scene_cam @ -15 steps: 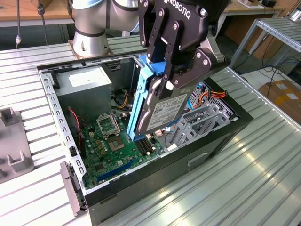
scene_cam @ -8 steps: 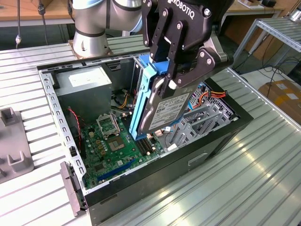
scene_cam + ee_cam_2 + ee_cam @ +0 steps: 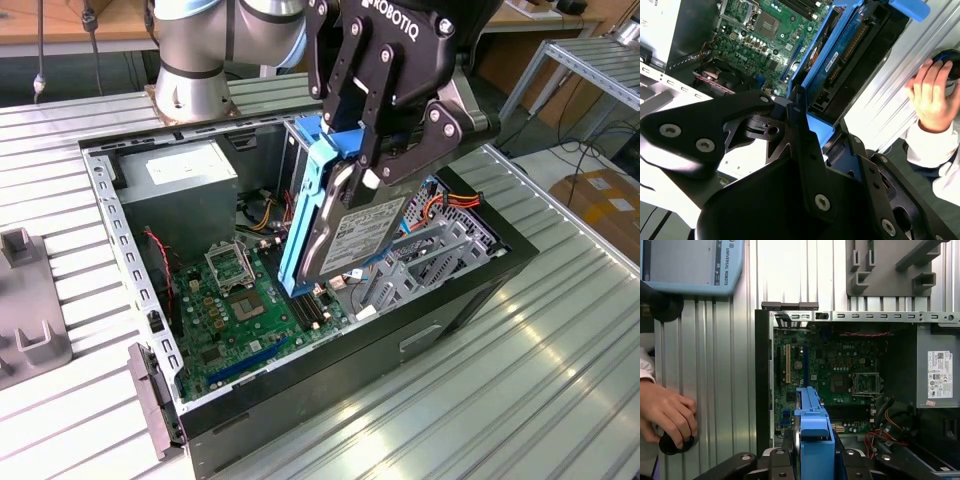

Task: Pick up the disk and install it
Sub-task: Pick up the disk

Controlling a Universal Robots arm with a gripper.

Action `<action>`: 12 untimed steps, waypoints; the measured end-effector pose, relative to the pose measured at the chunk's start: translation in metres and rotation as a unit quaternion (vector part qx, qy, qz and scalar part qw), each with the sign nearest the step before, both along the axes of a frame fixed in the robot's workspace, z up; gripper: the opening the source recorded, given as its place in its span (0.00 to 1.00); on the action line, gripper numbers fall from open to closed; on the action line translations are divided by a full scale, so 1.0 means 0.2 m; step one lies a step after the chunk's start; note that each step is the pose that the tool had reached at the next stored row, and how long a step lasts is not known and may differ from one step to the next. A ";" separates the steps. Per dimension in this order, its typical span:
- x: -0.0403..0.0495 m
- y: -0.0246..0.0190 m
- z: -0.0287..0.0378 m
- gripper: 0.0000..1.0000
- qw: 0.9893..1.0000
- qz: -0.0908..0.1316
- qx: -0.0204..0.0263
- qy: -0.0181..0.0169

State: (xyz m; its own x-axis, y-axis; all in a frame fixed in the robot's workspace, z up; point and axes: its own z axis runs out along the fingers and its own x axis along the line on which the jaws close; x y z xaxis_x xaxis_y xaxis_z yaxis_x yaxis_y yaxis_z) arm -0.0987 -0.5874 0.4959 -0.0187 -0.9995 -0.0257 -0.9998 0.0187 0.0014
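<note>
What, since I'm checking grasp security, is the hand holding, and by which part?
The hand holds the disk by its upper end, clamped at the blue carrier, with the disk hanging on edge above the open computer case.

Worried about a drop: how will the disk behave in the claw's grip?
Probably rigid: the disk hangs unbent from the claw. Likely heavy for its size, being metal. Smooth faces might slip above the motherboard.

Blue-railed disk (image 3: 345,225), upright on edge
</note>
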 end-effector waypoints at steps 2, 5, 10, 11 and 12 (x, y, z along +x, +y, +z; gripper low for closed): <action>0.010 0.000 -0.001 0.37 1.000 0.000 0.000 0.000; 0.023 0.000 -0.003 0.37 1.000 0.000 0.000 0.000; 0.050 0.000 -0.008 0.37 1.000 0.000 0.000 0.000; 0.055 0.000 -0.009 0.37 1.000 0.000 0.000 0.000; 0.059 0.000 -0.011 0.37 1.000 0.000 0.000 0.000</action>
